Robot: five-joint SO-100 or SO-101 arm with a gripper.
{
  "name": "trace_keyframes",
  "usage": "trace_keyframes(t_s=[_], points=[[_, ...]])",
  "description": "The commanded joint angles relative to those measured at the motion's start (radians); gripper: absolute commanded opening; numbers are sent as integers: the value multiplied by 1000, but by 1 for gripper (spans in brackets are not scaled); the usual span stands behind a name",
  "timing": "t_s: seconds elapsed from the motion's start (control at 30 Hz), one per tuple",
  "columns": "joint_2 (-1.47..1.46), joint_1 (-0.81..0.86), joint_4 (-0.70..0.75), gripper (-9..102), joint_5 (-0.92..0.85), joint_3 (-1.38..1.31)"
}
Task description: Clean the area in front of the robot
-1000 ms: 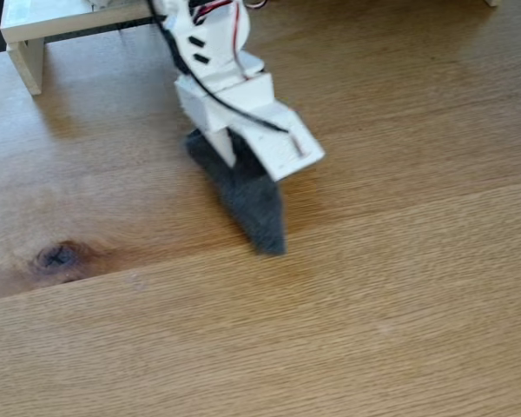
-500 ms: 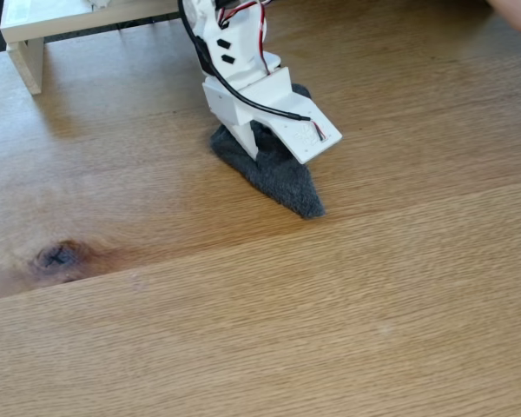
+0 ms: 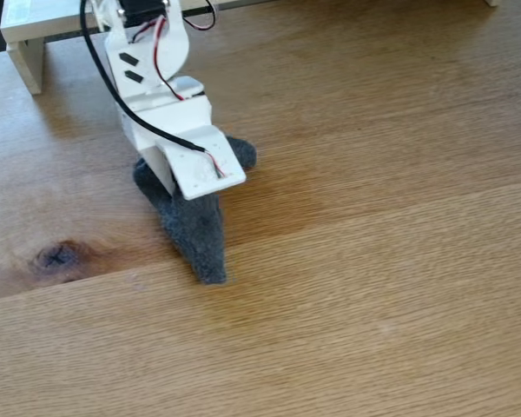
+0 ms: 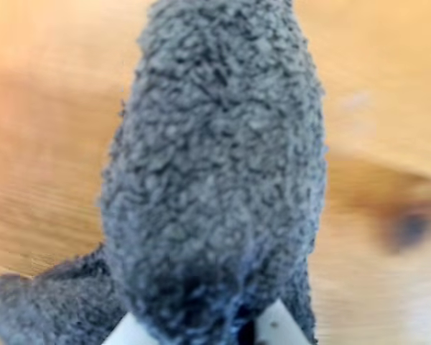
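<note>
White claw clamped on a grey cloth, jaw tips hidden by fuzz. Cloth pressed flat on the oak table, trailing ahead of the claw. Dark knot off to the claw's side, blurred in the wrist view. White frame behind, cut off.

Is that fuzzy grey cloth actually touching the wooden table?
Touching. In the fixed view the grey cloth lies flat on the wooden table, no gap beneath its tip, pinned under the white gripper.
</note>
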Motion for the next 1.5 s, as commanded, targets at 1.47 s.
trace_keyframes(t_s=[1.47], points=[[-319, -81, -296, 0, 152, -336]])
